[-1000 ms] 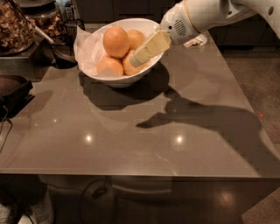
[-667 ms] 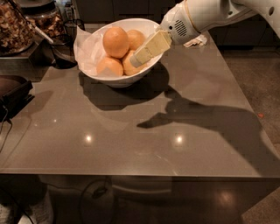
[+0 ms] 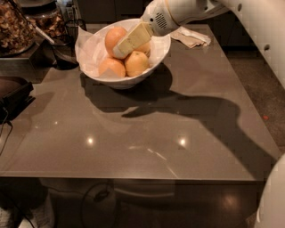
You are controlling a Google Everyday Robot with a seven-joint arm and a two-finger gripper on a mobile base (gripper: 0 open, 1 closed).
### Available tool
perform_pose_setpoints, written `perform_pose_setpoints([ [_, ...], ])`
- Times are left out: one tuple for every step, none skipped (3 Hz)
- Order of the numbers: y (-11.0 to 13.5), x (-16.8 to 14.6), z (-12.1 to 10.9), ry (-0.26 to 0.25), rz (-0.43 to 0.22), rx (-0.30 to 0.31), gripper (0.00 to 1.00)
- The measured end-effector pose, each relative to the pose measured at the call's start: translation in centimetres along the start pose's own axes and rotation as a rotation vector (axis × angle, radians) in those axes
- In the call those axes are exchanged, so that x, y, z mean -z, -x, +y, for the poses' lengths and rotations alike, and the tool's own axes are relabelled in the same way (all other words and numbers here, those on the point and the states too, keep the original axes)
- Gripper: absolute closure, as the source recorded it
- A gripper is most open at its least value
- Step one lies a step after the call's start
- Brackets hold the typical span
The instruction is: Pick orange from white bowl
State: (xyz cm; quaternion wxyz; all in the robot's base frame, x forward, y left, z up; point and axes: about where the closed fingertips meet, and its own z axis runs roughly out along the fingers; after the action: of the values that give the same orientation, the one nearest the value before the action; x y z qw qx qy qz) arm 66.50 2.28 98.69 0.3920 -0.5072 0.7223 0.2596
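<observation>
The orange [image 3: 115,38] is an even deep orange; the smaller fruits [image 3: 136,63] at its 6 o'clock are paler yellow-orange. The white bowl [image 3: 129,82] is glossy white. The gripper [image 3: 119,50], at the orange's 3 o'clock, is cream-yellow on a white arm [image 3: 178,13]. The surface [image 3: 133,147] is plain grey-brown.

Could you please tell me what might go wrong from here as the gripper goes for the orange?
1. The gripper sits against the orange, with smaller fruits crowded just beneath it, so it might nudge or catch one of those instead.
2. The round orange could roll away across its neighbours if pressed off-centre.
3. A sideways push might shift the white bowl or snag its paper lining.
</observation>
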Motion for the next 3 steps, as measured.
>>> perform_pose_setpoints([
  [0.2,-0.1,0.0,0.0,-0.003,0.003,0.0],
  [0.5,-0.8,-0.4,-0.011,-0.012,-0.017,0.0],
  [1.2,-2.0,-1.2,-0.001,-0.024,-0.024,0.08],
])
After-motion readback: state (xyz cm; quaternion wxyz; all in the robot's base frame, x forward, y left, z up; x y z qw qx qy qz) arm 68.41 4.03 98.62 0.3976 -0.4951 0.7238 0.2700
